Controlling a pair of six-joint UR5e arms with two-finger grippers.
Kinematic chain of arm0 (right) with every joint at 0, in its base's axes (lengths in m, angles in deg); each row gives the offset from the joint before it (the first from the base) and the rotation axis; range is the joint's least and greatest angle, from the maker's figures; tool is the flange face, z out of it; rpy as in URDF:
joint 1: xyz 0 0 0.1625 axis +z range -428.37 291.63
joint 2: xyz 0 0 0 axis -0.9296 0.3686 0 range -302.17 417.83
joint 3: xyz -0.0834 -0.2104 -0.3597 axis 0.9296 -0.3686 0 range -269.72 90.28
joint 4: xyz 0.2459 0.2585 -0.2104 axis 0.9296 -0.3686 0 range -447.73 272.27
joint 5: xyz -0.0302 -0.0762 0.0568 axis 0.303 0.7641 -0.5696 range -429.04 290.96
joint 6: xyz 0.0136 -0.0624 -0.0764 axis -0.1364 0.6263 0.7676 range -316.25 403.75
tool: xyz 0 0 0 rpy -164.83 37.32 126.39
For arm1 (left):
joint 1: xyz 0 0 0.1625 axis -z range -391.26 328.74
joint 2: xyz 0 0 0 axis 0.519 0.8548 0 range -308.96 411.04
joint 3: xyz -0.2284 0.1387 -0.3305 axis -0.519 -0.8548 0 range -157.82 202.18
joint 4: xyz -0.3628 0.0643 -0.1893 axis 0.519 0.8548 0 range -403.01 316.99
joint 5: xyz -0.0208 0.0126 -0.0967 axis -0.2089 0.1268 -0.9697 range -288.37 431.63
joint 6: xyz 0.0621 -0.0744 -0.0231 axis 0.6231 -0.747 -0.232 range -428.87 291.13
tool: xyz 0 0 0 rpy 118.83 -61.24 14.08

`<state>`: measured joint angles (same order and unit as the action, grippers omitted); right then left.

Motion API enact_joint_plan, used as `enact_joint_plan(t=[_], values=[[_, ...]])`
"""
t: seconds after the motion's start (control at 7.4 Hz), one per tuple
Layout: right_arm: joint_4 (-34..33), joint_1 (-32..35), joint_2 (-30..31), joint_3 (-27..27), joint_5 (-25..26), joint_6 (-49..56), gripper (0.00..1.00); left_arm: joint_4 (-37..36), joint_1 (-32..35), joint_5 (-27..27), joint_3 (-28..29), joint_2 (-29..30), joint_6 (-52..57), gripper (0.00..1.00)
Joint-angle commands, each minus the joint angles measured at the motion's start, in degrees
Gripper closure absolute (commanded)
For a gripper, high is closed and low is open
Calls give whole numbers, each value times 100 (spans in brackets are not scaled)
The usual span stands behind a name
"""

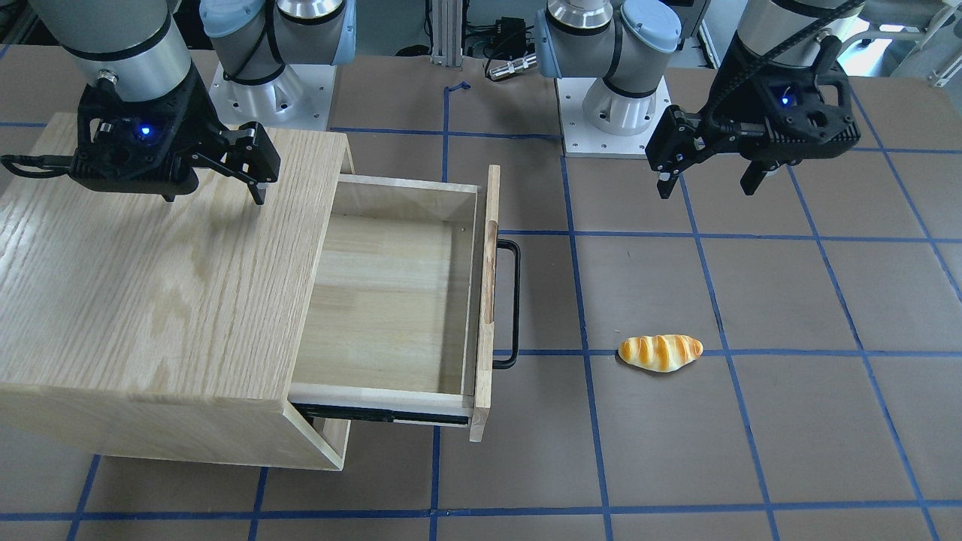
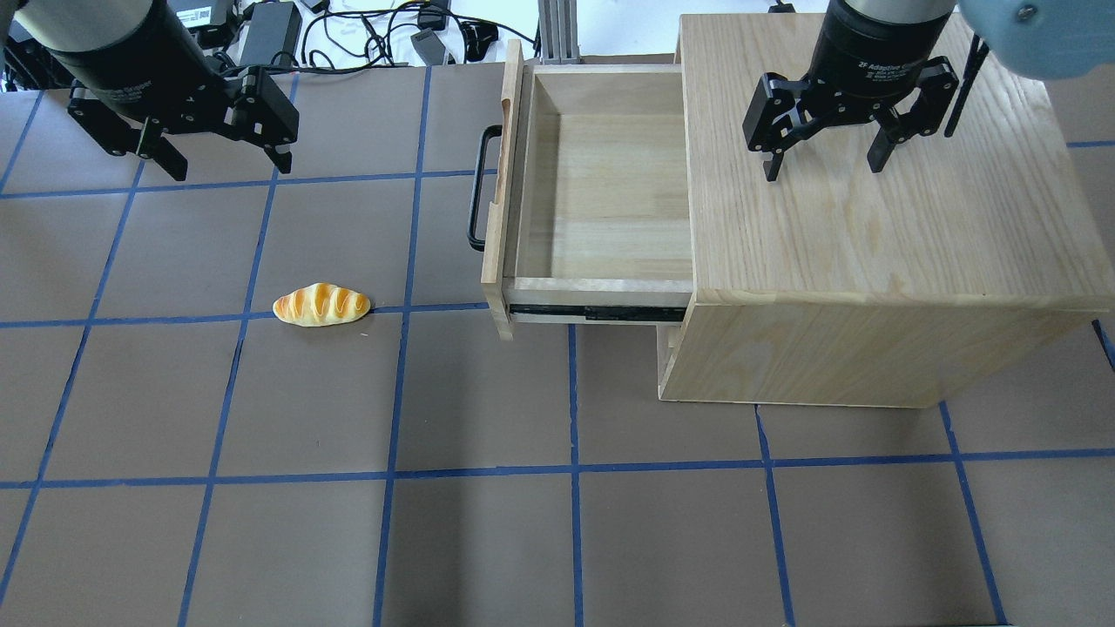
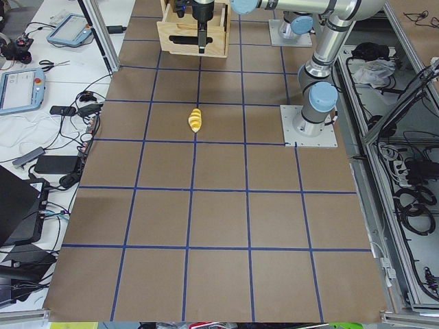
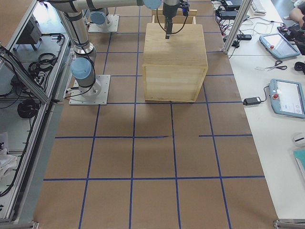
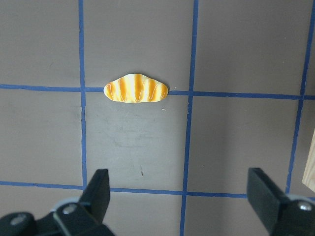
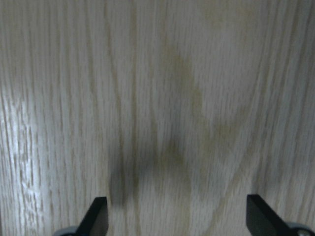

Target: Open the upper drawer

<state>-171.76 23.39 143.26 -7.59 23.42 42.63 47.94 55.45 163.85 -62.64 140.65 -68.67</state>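
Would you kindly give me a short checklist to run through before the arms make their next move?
1. Upper drawer out of the cabinet: ok.
2. Drawer at full extension: cannot tell.
3. Handle free of both grippers: ok.
4. Left gripper open, holding nothing: ok.
5. Right gripper open, above the cabinet top: ok.
6. Bread apart from the drawer front: ok.

I can reach into the upper drawer (image 2: 601, 174) from above, though the cabinet top (image 2: 871, 226) covers its rear. Between my left gripper (image 2: 231, 167) and the black handle (image 2: 475, 187) the table (image 2: 348, 235) lies open; the bread roll (image 2: 321, 305) sits aside, well apart
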Motion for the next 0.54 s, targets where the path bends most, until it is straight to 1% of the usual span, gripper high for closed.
enact_joint_plan(t=[0.0, 0.41], values=[[0, 0, 0, -5, 0, -3, 0, 1, 12, -37, 1, -48, -11, 0], [0, 0, 0, 4, 0, 6, 0, -16, 13, -38, -8, -22, -11, 0]])
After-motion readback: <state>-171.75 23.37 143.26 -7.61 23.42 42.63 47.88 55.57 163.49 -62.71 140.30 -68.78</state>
